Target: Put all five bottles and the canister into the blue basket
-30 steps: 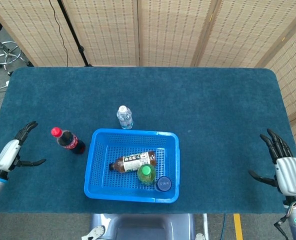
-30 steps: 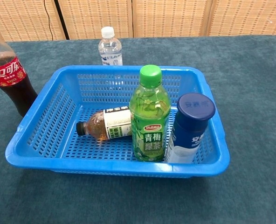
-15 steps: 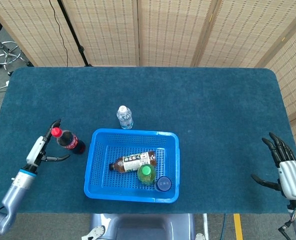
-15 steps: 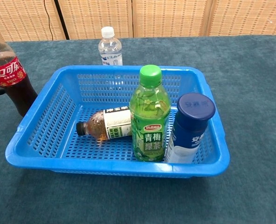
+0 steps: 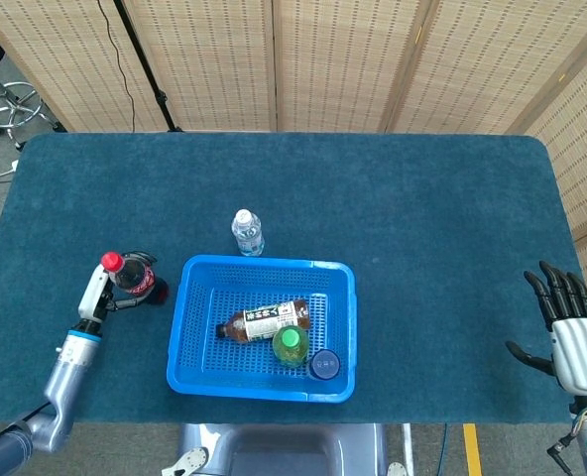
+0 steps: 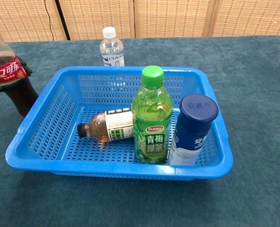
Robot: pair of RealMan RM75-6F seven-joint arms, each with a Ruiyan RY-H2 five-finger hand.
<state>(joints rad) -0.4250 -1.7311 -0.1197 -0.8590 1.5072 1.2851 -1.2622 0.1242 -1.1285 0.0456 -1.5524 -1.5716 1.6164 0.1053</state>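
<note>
Broadly, the desk (image 5: 422, 198) wears a dark teal cloth, and the blue basket (image 5: 264, 382) sits near its front edge. Inside the basket a tea bottle (image 5: 264, 321) lies on its side across the middle, while a green bottle (image 5: 291, 344) and a blue-capped canister (image 5: 324, 364) stand upright side by side in the basket's front right corner. Just outside the basket's left wall stands the cola bottle (image 5: 135, 278) with its red cap, and the left hand (image 5: 97, 293) is against it: in the chest view dark fingers (image 6: 26, 70) wrap the bottle around its red label, gripping it. A small water bottle (image 5: 246, 232) stands just behind the basket's back rim, untouched. Well to the right of the basket, near the desk's edge, the right hand (image 5: 571, 342) hovers with its fingers spread wide, holding nothing.
</note>
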